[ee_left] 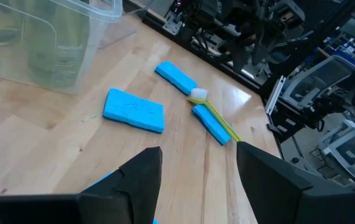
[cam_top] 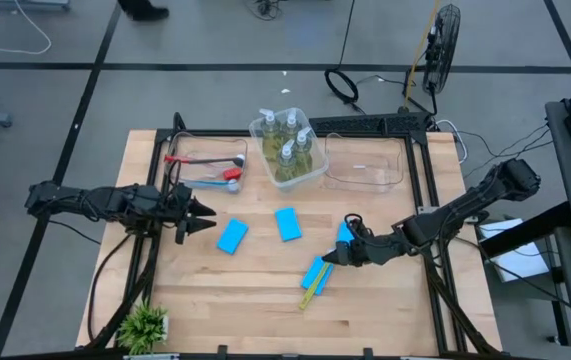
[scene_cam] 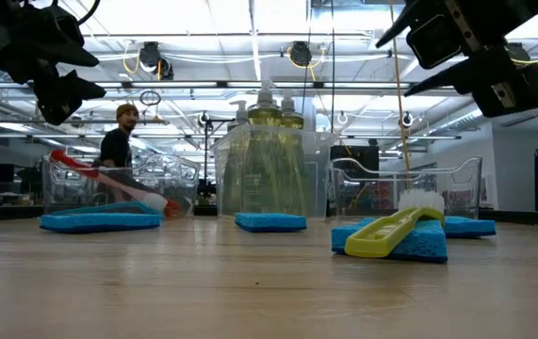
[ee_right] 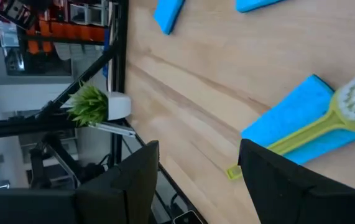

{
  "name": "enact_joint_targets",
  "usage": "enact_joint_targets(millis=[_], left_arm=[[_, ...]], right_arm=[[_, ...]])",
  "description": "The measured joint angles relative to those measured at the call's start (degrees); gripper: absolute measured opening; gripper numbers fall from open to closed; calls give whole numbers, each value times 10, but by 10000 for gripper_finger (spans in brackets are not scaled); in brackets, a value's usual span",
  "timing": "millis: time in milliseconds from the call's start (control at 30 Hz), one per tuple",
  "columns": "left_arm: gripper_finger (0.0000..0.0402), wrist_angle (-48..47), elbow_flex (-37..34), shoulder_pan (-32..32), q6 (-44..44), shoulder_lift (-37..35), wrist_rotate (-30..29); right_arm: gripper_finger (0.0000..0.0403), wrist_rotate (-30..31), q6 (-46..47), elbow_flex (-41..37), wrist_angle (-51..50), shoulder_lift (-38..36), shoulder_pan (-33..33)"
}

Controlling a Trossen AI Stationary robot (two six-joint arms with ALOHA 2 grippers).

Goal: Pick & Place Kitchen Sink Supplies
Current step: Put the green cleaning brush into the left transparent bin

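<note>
Yellow-green brush (cam_top: 314, 284) lies diagonally across a sponge (cam_top: 313, 272); your right gripper (cam_top: 331, 257), fingers spread, hovers just beside its bristle end.

the high view looks straight down from well above, taking in the whole wooden table (cam_top: 265, 290) and both arms. the low view sits at table-top height and looks level across the boards into the room, close enough that the yellow-green brush (scene_cam: 391, 231) lying on a blue sponge (scene_cam: 410, 243) fills the near ground. the left wrist view looks forward and down between its own fingers (ee_left: 143, 180) across the table and sees that same brush (ee_left: 213, 114) farther off. the right wrist view looks down from close by at the same brush (ee_right: 326, 124) and sponge (ee_right: 295, 127), with the potted plant (ee_right: 90, 102) at the table's edge beyond, seen from the side.
</note>
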Motion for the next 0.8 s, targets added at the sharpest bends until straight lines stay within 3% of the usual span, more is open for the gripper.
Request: enact_joint_targets(millis=[267, 433, 800], left_arm=[[210, 0, 0, 0, 9, 0, 1], [210, -1, 0, 0, 9, 0, 1], [209, -2, 0, 0, 21, 0, 1]], right_arm=[[210, 4, 17, 31, -32, 3, 1], [210, -17, 76, 75, -121, 53, 1], [210, -30, 148, 122, -194, 124, 1]])
